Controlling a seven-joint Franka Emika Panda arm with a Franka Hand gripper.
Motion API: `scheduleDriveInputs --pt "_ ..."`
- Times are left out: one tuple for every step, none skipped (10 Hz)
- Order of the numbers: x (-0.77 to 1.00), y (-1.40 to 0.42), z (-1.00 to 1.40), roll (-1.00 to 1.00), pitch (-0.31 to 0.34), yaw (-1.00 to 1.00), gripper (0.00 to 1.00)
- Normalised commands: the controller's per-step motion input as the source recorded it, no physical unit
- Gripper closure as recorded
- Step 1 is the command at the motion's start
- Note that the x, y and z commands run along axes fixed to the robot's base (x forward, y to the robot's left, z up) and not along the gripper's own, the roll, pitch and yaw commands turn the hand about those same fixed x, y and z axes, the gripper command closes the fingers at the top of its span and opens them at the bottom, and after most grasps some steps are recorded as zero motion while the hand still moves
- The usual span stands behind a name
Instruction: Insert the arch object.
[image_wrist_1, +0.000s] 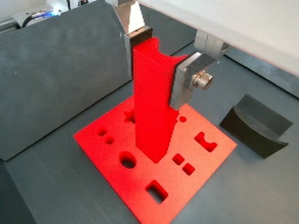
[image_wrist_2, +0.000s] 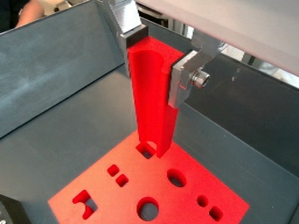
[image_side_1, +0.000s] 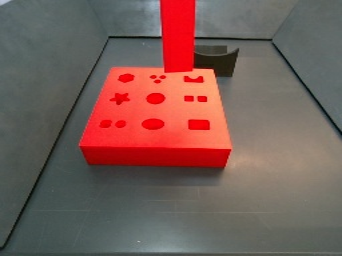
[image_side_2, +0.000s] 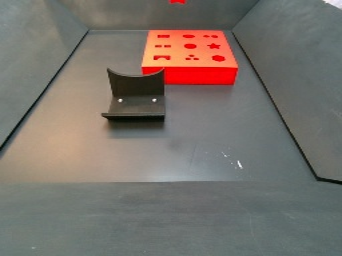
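Note:
The arch object, a tall bright red bar (image_wrist_1: 152, 105), hangs upright between my gripper's (image_wrist_1: 162, 57) silver fingers, which are shut on its upper end; both wrist views show this (image_wrist_2: 158, 57). The bar's lower end (image_wrist_2: 152, 144) is over the flat red board with shaped holes (image_wrist_1: 117, 140), well above it. In a side view the bar (image_side_1: 177, 35) only looks to be at the board's back edge (image_side_1: 154, 140), near the arch-shaped hole (image_side_1: 195, 77). In a side view only the bar's tip (image_side_2: 177, 2) shows beyond the board (image_side_2: 221, 72). The gripper itself is out of both side views.
A dark fixture with a curved notch (image_side_2: 134, 95) stands on the grey floor beside the board, also seen in a side view (image_side_1: 218, 58) and a wrist view (image_wrist_1: 257, 122). Dark sloping walls (image_side_1: 54, 120) enclose the floor.

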Motion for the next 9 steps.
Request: scheduleDriveInputs --pt "0.36 0.14 -0.17 0.09 0.000 0.00 1.00" --pt "0.47 0.47 -0.18 0.11 0.019 0.00 1.00" --pt "0.53 0.64 -0.23 0.05 0.034 -0.01 1.00" --pt "0.53 0.65 -0.25 0.04 0.049 -0.04 1.00" --pt "0.48 0.68 -0.27 0.04 0.051 -0.09 1.00" --pt "0.40 0.64 -0.27 0.04 0.054 -0.15 1.00" --pt "0.19 0.54 -0.25 0.01 0.059 -0.27 1.00" --pt "0.00 0.43 -0.31 0.01 0.033 -0.37 1.00" --pt "0.00 0.38 -0.29 0.00 0.019 -0.38 1.00"
